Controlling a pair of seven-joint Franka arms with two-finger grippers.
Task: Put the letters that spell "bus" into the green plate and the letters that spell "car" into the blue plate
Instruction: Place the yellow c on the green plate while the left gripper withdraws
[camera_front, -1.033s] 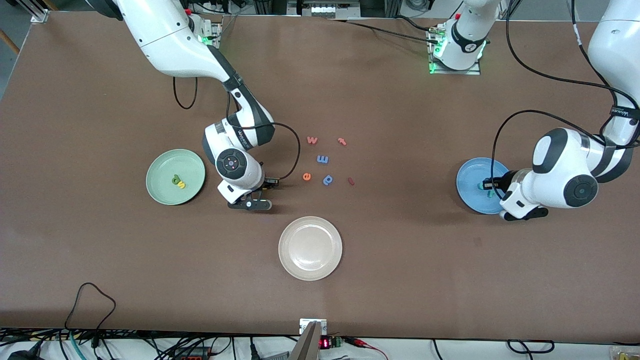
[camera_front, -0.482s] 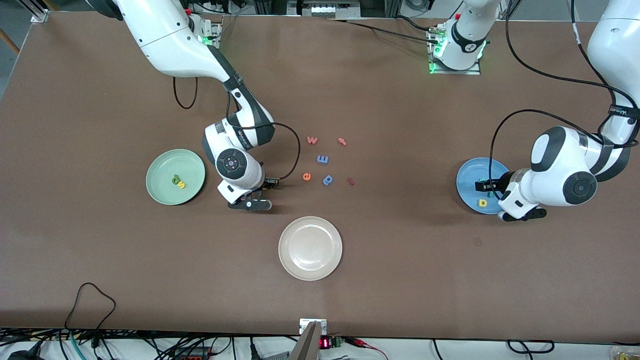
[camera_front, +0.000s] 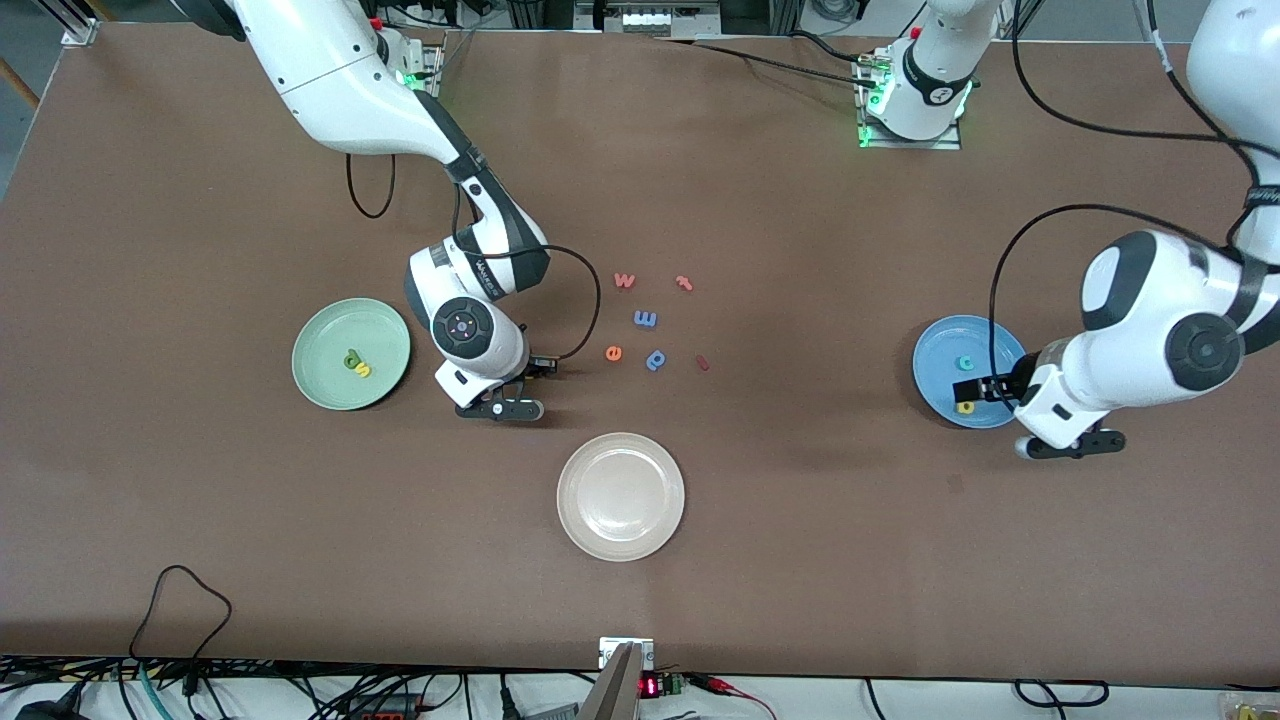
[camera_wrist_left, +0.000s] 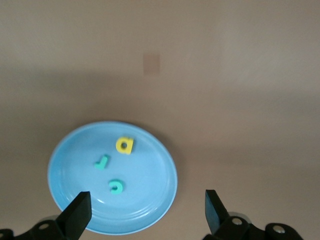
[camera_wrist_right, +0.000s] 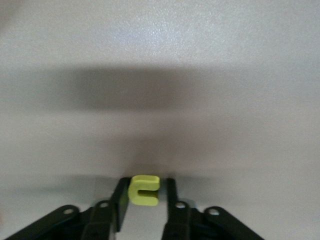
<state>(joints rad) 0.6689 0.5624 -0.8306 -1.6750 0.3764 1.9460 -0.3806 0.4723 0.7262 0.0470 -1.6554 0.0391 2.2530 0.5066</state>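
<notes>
Three letters, the yellow a (camera_wrist_left: 124, 145), teal r (camera_wrist_left: 101, 161) and teal c (camera_wrist_left: 116, 186), lie in the blue plate (camera_wrist_left: 155, 190) under the wide-open left claw (camera_wrist_left: 145, 215). Right claw (camera_wrist_right: 145, 200), low over the counter (camera_front: 800, 560) beside the green plate (camera_front: 325, 330), pinches what looks like the yellow u (camera_wrist_right: 144, 190).

Brown table (camera_front: 200, 520): green plate (camera_front: 325, 385), blue plate (camera_front: 935, 350), cream plate (camera_front: 620, 540), loose letters (camera_front: 646, 318).

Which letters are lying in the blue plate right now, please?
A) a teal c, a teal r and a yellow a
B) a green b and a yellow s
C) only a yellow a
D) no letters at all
A: the left wrist view shows the yellow a, the teal r and the teal c all lying inside the blue plate.
</notes>
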